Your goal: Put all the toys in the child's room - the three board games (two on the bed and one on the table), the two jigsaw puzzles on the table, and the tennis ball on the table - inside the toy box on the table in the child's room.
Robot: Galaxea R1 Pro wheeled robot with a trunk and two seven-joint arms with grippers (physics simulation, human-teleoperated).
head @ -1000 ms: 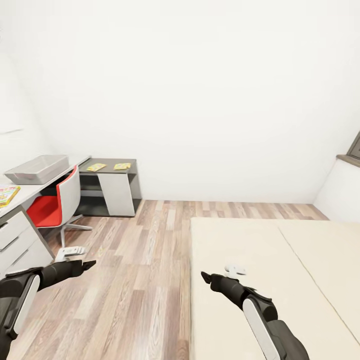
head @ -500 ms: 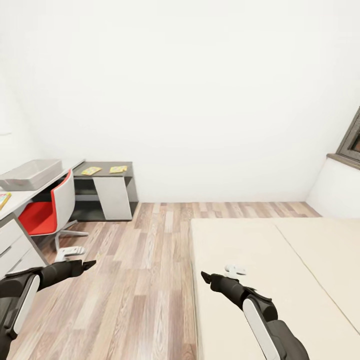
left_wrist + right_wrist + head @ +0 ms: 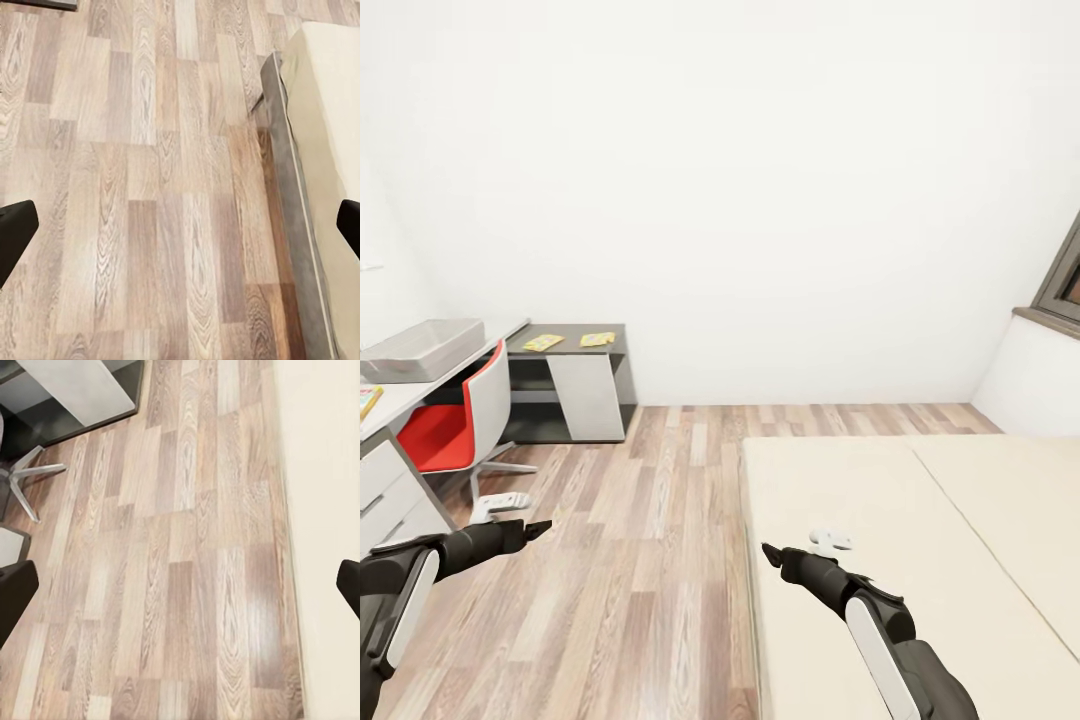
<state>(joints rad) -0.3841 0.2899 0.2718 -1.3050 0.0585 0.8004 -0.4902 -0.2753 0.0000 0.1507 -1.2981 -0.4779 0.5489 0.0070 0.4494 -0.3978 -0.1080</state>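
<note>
We see both of our grippers spread wide and empty, the left gripper over the wood floor, the right gripper at the bed edge. Far left, the toy box sits on the worktop, two jigsaw puzzles on its lower section

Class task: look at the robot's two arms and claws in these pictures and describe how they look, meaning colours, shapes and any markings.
Both arms are matte black, rounded tubes with a long white panel along the forearm. The left claw and right claw taper to dark, pointed black fingers. A small white fitting sits beside each wrist. No cables or lettering are visible.
</note>
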